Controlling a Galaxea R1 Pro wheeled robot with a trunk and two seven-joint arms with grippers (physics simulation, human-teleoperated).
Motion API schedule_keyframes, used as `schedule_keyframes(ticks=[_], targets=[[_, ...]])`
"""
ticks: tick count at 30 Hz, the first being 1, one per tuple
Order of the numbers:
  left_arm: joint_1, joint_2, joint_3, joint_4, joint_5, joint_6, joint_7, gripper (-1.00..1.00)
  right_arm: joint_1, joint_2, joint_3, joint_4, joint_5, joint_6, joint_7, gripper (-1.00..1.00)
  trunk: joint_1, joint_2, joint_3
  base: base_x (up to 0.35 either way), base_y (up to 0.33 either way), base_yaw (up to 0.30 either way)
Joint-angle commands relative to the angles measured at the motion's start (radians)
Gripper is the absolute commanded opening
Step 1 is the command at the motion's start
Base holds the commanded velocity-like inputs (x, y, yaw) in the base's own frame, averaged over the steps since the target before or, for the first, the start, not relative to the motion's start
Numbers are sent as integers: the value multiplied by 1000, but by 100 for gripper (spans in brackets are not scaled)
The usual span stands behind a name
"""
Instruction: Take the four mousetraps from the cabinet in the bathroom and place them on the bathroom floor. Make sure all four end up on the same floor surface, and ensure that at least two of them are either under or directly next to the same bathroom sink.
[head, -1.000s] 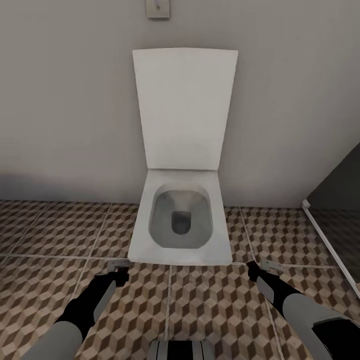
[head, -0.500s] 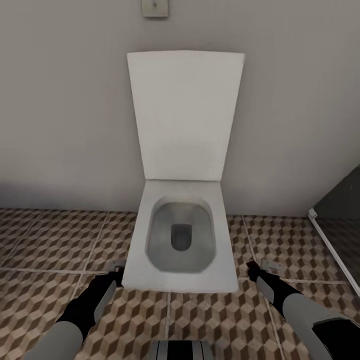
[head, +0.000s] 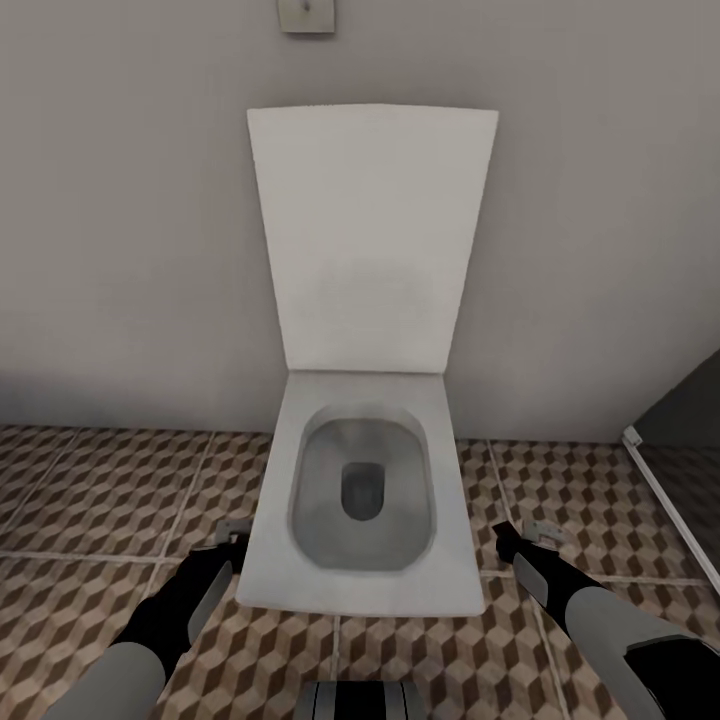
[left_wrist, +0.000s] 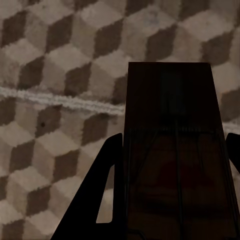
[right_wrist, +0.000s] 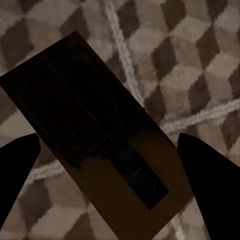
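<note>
1. Two mousetraps show up, one at each of my wrists. In the left wrist view a dark-brown mousetrap (left_wrist: 172, 150) sits between the black fingers (left_wrist: 100, 200) of my left tool (left_wrist: 172, 190); the fingers press its long sides, so the tool is clamped on it.
2. In the right wrist view a second mousetrap (right_wrist: 95, 135) lies at a slant across the picture, with its wire parts visible on its face. The black fingertips (right_wrist: 205, 170) of my right tool (right_wrist: 107, 165) stand wide apart at either edge, touching the board on both sides. This trap is carried.
3. From the head view, my left tool (head: 232, 532) hovers just beside the toilet's front left corner, and my right tool (head: 525, 535) near its front right side, both low over the floor.
4. Under everything is the bathroom floor (head: 90, 490), cube-pattern tiles with pale grout lines.
5. A white toilet (head: 365, 500) stands straight ahead against the plain grey wall (head: 120, 250), its lid (head: 370, 240) raised upright. A small plate (head: 305, 15) is fixed on the wall above it.
</note>
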Motion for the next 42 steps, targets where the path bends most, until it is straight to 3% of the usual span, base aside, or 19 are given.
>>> schedule_keyframes(ticks=[1, 42], targets=[[0, 2, -8, -1, 9, 4, 12, -100, 0, -1, 8, -3, -5, 8, -6, -100, 0, 0, -1, 49, 0, 0], [0, 2, -11, 0, 8, 4, 11, -100, 0, -1, 5, -3, -5, 10, -2, -100, 0, 0, -1, 26, 35, -1]])
